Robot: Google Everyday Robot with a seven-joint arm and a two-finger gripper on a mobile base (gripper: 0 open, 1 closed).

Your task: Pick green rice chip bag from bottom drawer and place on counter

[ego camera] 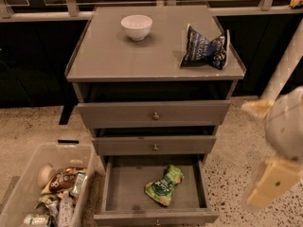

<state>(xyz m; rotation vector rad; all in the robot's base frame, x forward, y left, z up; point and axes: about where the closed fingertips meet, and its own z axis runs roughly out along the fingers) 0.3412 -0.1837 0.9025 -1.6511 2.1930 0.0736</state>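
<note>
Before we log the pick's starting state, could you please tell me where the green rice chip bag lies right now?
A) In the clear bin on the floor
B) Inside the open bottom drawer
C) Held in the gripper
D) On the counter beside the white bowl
B: the green rice chip bag lies on the floor of the pulled-out bottom drawer, while the gripper hangs to the right of that drawer, apart from the bag.

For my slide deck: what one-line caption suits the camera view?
Open bottom drawer holds the green rice chip bag; the hand hangs right of the cabinet.
</note>
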